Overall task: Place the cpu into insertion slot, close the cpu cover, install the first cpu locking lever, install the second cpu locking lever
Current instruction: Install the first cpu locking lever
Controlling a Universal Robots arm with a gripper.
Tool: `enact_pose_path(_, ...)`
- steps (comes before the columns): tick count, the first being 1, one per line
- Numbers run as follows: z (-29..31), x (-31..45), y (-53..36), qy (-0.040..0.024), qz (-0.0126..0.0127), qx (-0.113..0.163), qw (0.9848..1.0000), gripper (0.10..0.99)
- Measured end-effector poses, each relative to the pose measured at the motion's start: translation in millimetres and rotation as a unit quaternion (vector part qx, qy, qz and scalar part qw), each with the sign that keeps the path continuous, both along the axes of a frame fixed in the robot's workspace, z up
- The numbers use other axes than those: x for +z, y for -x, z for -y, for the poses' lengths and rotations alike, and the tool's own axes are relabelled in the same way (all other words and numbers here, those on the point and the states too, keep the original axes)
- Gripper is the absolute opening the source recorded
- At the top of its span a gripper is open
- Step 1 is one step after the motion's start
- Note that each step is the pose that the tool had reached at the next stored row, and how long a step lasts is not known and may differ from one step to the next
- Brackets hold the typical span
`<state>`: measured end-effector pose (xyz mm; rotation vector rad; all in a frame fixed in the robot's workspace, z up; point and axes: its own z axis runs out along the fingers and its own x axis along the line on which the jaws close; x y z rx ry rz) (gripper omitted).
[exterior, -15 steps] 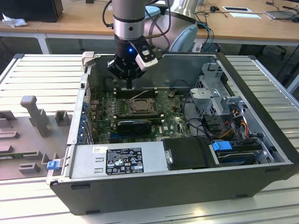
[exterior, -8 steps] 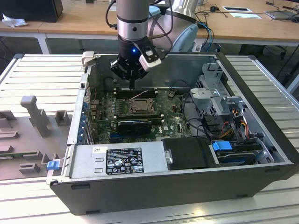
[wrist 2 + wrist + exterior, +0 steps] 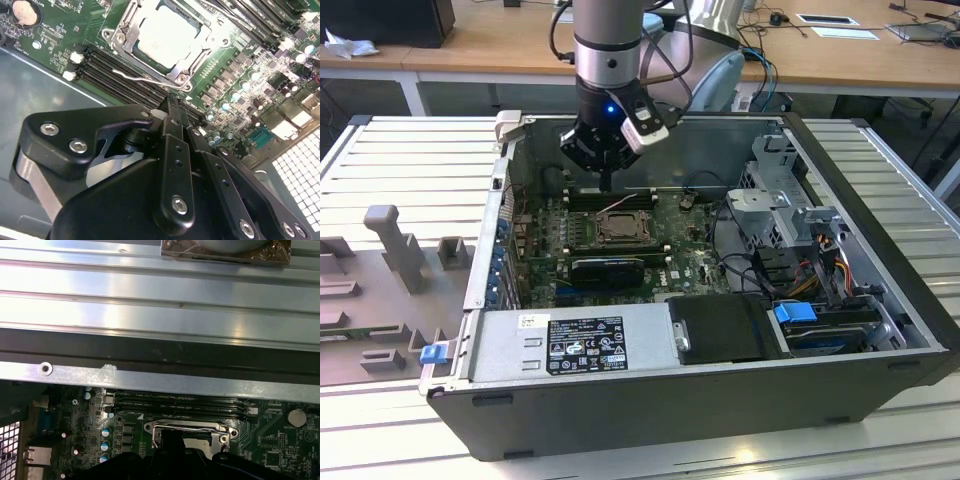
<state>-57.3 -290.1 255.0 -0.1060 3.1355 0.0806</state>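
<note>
One gripper [image 3: 607, 185] is all I have, and it hangs inside the open computer case [image 3: 840, 400], just above the back part of the green motherboard [image 3: 545, 225], over the long black memory slots [image 3: 125, 80]. My fingers [image 3: 175, 125] are pressed together with no gap between them, and I hold nothing.

In the second wrist view the cpu [image 3: 172, 35] lies flat in the insertion slot [image 3: 131, 47], its pale metal top facing up. The cpu cover [image 3: 200, 47] is folded down around it, so the chip shows through the big cut-out. A thin locking lever [image 3: 137, 77] runs along the side of the socket that is nearest to my fingertips; I cannot tell if it is fully hooked.

In the exterior view the socket sits near the middle of the board, just in front of my gripper. The silver-grey power supply [image 3: 725, 330] is along the near wall of the case, well apart from me.
</note>
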Motion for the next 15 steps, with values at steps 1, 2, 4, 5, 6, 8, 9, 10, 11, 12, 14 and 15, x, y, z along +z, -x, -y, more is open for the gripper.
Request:
enact_pose_path(1,0.0,-0.1,-0.3,-0.0001,0.0,0.0,1.0,0.106)
enact_pose_path(2,0.0,-0.4,-0.5,-0.0002,0.0,0.0,1.0,0.106)
enact_pose_path(4,0.1,-1.0,-1.3,-0.0003,0.0,0.0,1.0,0.106)
enact_pose_path(5,0.3,-1.6,-2.0,-0.0005,0.0001,0.0,1.0,0.106)
enact_pose_path(6,0.5,-2.1,-2.7,-0.0011,0.0,0.0,1.0,0.106)
enact_pose_path(8,0.9,-4.0,-4.6,-0.0029,0.0001,0.0,1.0,0.106)
enact_pose_path(9,1.0,-4.7,-5.5,-0.0033,0.0,0.0,1.0,0.106)
enact_pose_path(10,1.1,-5.5,-5.9,-0.0036,0.0001,0.0,1.0,0.106)
enact_pose_path(11,1.2,-7.1,-6.3,-0.0052,0.0004,0.0,1.0,0.106)
enact_pose_path(12,1.2,-7.6,-6.6,-0.0113,0.0004,0.0,0.9999,0.106)
enact_pose_path(14,1.3,-8.3,-7.1,-0.0189,0.0005,0.0,0.9998,0.106)
enact_pose_path(15,1.2,-10.4,-7.9,-0.0211,0.0007,0.0,0.9998,0.106)
